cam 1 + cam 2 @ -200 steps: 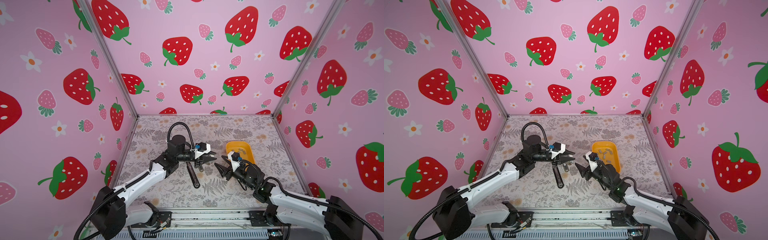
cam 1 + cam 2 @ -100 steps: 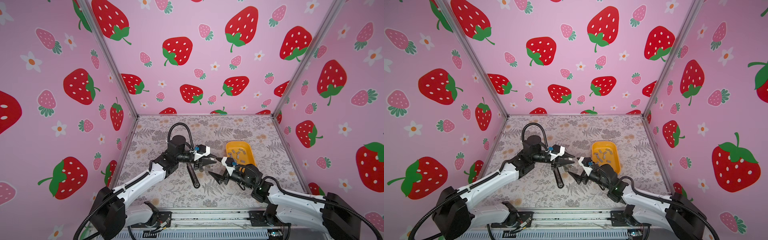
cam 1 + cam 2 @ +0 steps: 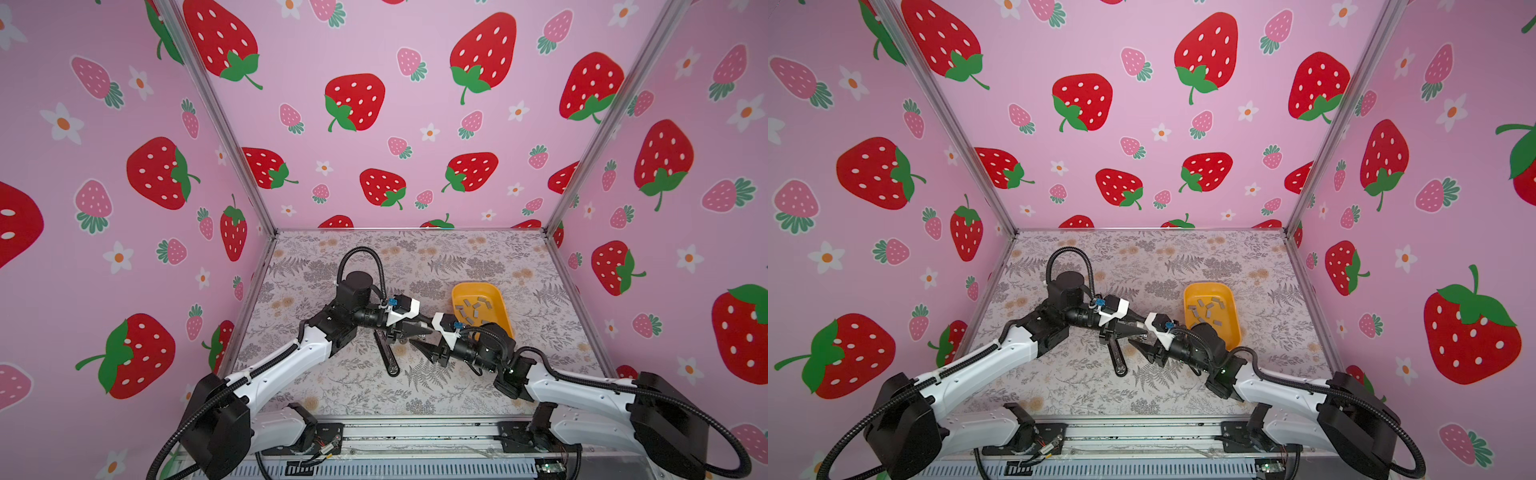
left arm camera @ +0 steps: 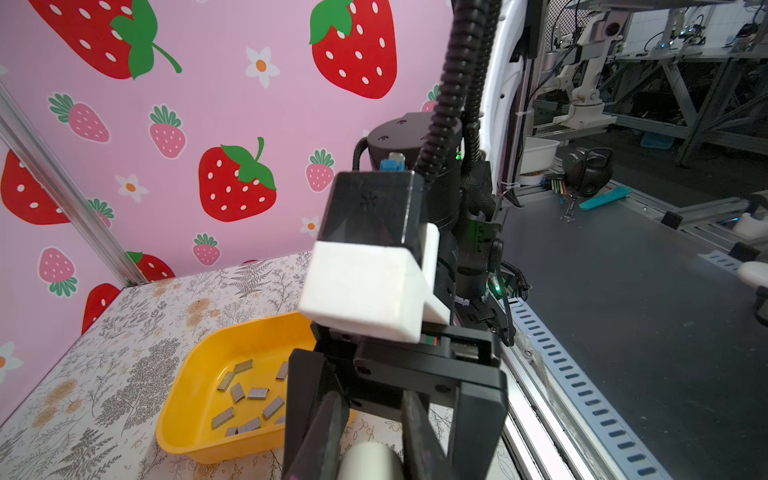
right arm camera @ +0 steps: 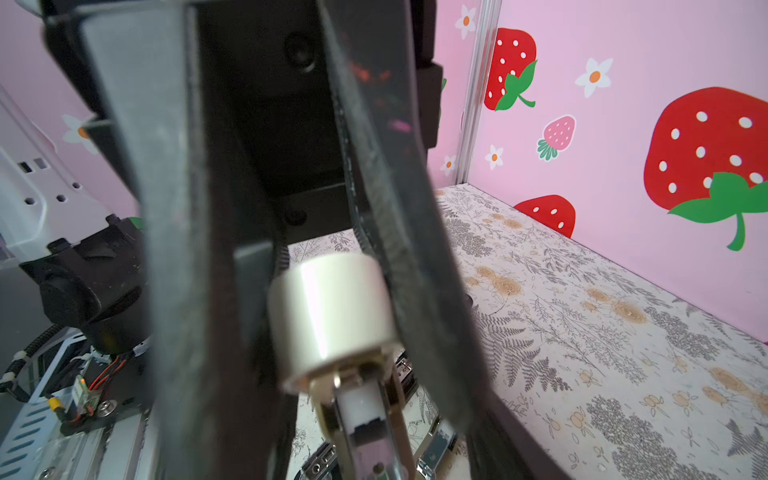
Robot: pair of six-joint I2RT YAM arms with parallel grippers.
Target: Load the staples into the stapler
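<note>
Stapler: I see a slim black bar (image 3: 388,357) lying flat on the counter (image 3: 332,376), with its rounded end toward me and its far end under both claws.
Left claw: (image 3: 424,331) the black wedge-shaped fingers are pressed fully together, low over the stapler's far end. I can't tell which part they pinch.
Right claw: (image 3: 420,335) it meets the left one tip to tip. Its matte dark fingers (image 5: 174,208) stand apart on either side of the white cap. One finger touches the cap, but I can't tell whether the other bears on it, so I can't call it a grip.
White cap: (image 5: 332,316) a short, smooth, glossy cream-white plastic cylinder at the end of a bright metal channel (image 5: 390,432) with a white block (image 5: 360,405) seated inside.
Mount: the right wrist carries a grainy white plastic wedge (image 4: 357,286) under a black box.
Tray: (image 3: 506,311) glossy yellow-orange plastic, shallow, with rounded corners. It sits on the counter just beyond the right wrist, to the right of the stapler.
Staples: (image 3: 473,309) about a dozen short, flat grey metal strips with ribbed faces, scattered loose at all angles on the tray floor.
Counter: a pale sheet printed with grey ferns and tan roses.
Walls: (image 3: 374,104) flat pink panels printed with red and pink strawberries and white flowers, joined by bare aluminium posts (image 3: 216,124).
</note>
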